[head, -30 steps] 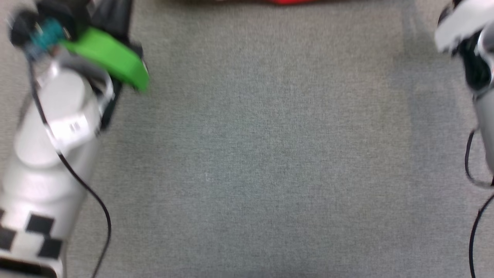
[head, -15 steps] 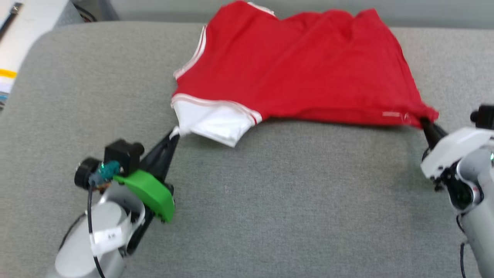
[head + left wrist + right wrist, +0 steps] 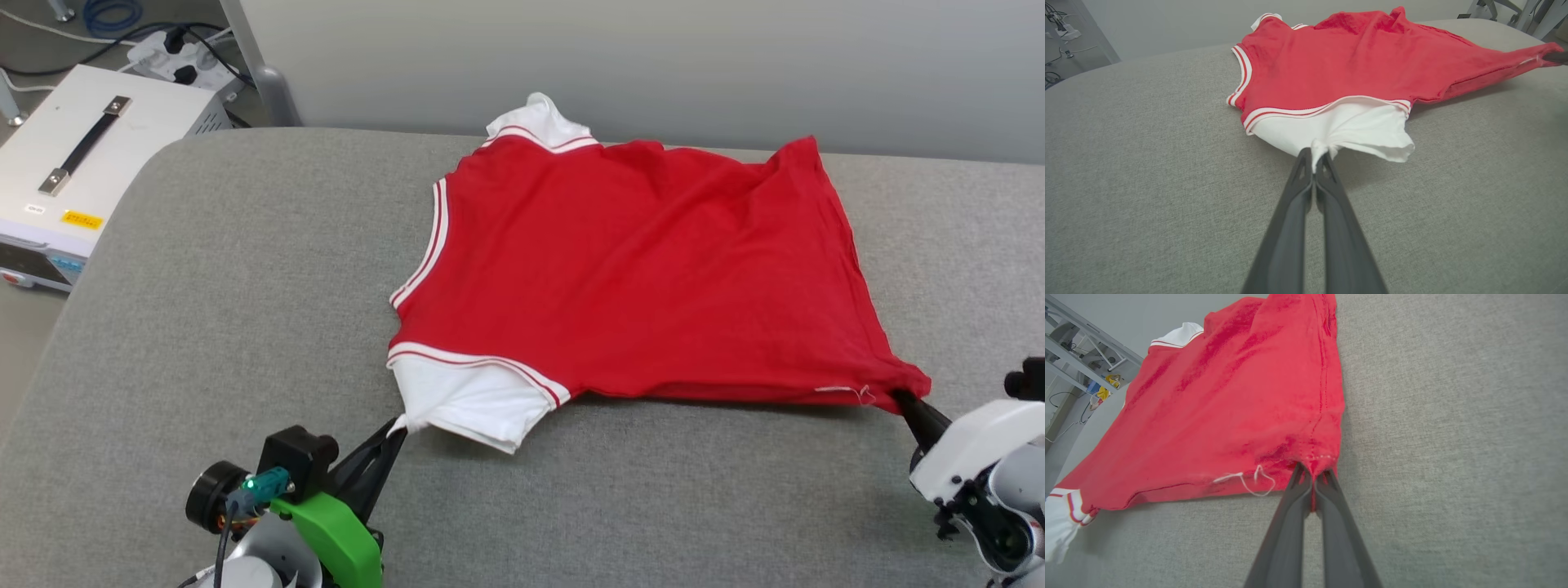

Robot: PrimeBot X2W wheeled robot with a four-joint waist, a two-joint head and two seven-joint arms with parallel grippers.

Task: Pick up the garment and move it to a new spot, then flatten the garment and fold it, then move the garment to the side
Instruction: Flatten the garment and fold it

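Left end effector (image 3: pixel 1314 153): fingers pressed together, pinching a small tuck of white cloth at the edge of the near sleeve (image 3: pixel 1347 126). The cloth bunches to a point right at my fingertips. The sleeve lifts slightly off the surface there and casts a shadow beneath.

Right end effector (image 3: pixel 1312 477): fingers likewise closed, clamped on the near hem corner (image 3: pixel 906 380) of the garment (image 3: pixel 637 269). A sliver of red fabric shows between the fingers. A loose white thread (image 3: pixel 1249 484) curls along the hem just beside the grip.

Garment position: spread across the far half of the grey fabric-covered desk (image 3: pixel 245 327), reaching almost to its far edge. The red body lies mostly flat, with shallow diagonal creases running across it. The near edge is drawn fairly taut between my two grips. Sleeves point to my left side and the hem to my right. The far sleeve (image 3: pixel 543 122) is white with striped trim and sits at the far edge of the desk, near the pale wall (image 3: pixel 653 65). Red-and-white striped trim borders both armholes.

Surroundings: a white box with a black handle (image 3: pixel 73 155) stands off the desk's left corner, with a power strip (image 3: pixel 175 53) and cables on the floor behind it. A green housing (image 3: pixel 335 535) sits on my left wrist.
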